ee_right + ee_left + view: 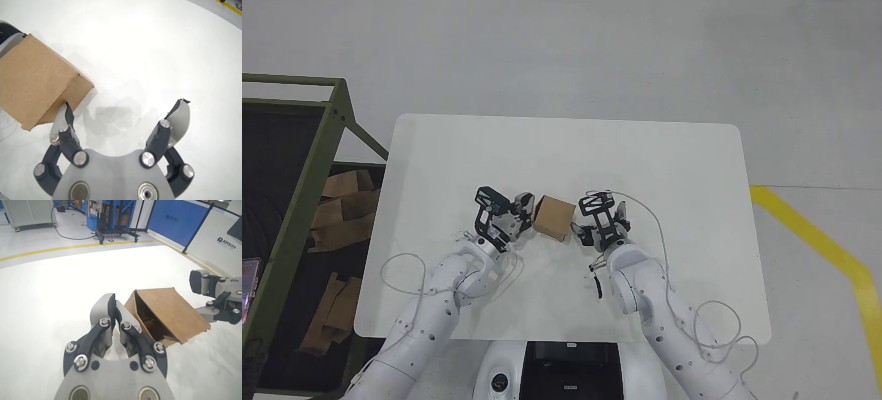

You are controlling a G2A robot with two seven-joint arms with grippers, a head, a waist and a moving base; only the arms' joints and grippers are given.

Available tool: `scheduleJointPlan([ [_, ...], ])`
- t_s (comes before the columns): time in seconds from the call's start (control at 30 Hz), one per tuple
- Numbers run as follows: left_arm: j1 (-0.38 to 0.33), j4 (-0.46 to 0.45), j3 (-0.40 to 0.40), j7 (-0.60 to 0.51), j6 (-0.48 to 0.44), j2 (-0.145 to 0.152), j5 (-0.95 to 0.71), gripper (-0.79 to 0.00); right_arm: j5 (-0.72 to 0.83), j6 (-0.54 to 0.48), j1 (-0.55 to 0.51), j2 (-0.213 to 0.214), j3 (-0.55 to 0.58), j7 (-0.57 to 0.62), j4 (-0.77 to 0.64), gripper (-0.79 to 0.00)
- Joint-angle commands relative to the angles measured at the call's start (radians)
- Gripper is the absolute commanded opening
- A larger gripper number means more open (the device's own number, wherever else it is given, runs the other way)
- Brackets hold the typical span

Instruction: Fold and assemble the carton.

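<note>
A small brown carton lies on its side on the white table, between my two grippers. In the left wrist view the carton shows an open end with a loose top panel and a dark inside. My left gripper is shut with nothing between its pads, and one finger rests against the carton's side wall. My right gripper is open at the carton's other end. One of its fingertips touches the carton's lower edge, while the other is out over bare table.
A green-framed bin with several flattened cardboard pieces stands off the table's left side. A loose cable trails from the left arm over the table near the front edge.
</note>
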Motion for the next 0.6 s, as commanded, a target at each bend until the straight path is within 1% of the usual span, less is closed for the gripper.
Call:
scheduleJointPlan([
  [0.0, -0.001, 0.003, 0.002, 0.004, -0.005, -0.001, 0.007, -0.785, -0.001, -0.001, 0.000, -0.001, 0.000, -0.003, 0.001, 0.000],
  [0.57, -0.013, 0.019, 0.010, 0.015, -0.075, -0.002, 0.041, -0.785, -0.004, -0.012, 0.006, -0.008, -0.002, -0.001, 0.010, 0.000],
])
